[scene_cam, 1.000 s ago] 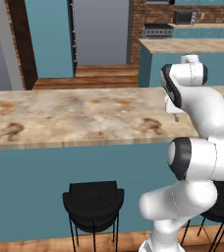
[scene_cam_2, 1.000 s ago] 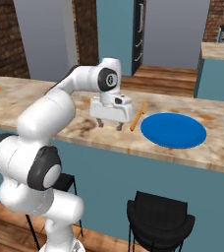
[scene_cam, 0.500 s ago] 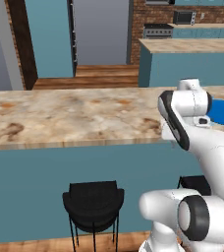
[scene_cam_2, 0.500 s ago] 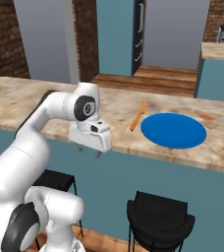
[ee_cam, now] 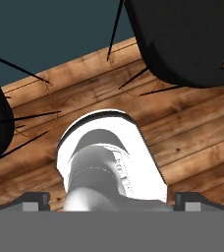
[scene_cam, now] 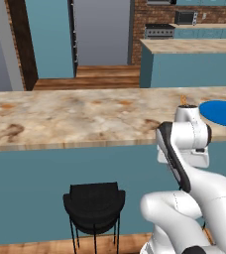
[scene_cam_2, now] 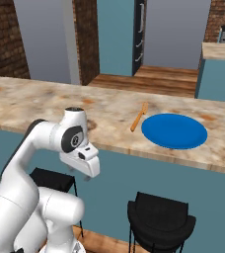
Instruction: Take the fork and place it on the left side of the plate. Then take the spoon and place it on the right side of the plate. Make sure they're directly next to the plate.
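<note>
The blue plate (scene_cam_2: 174, 131) lies on the marble counter (scene_cam_2: 45, 101), and it also shows at the right edge of the left base view as the plate (scene_cam: 222, 113). The orange fork (scene_cam_2: 139, 116) lies on the counter just left of the plate, almost touching its rim. My gripper (scene_cam_2: 84, 175) hangs in front of the counter's front edge, below its top and well left of the fork. It points down at the floor. In the hand view my gripper (ee_cam: 111, 201) is open with nothing between its fingertips (ee_cam: 35, 199). The spoon is out of view.
Black stools stand under the counter overhang: one stool (scene_cam_2: 159, 220) below the plate, another stool (scene_cam_2: 50, 178) behind my arm. The hand view looks down on a stool seat (ee_cam: 182, 39) and the wooden floor (ee_cam: 192, 133). A second counter (scene_cam: 189, 47) stands behind.
My arm has drawn back from over the counter left of the fork, coming off the front edge and sinking below the countertop. The fork and the plate have stayed put.
</note>
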Controlling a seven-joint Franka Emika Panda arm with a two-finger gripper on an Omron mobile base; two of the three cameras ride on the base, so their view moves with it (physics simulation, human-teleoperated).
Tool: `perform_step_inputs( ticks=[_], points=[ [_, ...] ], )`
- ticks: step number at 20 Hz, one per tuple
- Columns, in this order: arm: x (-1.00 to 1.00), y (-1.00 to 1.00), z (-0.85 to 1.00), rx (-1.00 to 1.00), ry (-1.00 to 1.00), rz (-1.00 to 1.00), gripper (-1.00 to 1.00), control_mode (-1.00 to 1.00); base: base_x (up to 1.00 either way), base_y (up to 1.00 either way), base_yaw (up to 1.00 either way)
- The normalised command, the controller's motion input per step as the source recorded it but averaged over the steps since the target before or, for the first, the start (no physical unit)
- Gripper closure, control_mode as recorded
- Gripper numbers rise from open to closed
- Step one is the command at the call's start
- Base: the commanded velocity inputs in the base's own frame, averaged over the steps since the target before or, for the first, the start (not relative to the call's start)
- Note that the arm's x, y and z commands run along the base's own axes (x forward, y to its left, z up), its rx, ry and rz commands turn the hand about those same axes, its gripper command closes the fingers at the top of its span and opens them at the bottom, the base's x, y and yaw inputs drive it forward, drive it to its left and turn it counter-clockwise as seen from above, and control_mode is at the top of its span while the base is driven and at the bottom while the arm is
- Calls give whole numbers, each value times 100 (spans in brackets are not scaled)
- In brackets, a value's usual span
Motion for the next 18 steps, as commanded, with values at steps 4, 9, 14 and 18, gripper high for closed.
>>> perform_step_inputs(
  ticks=[4, 9, 14, 18],
  points=[
    [34, 0, -9, 0, -3, 0, -100, -100, 0, 0, 0],
    [11, 0, 0, 0, 1, 0, -100, -100, 0, 0, 0],
    [0, 0, 0, 0, 0, 0, -100, -100, 0, 0, 0],
    [0, 0, 0, 0, 0, 0, -100, -100, 0, 0, 0]
  ],
)
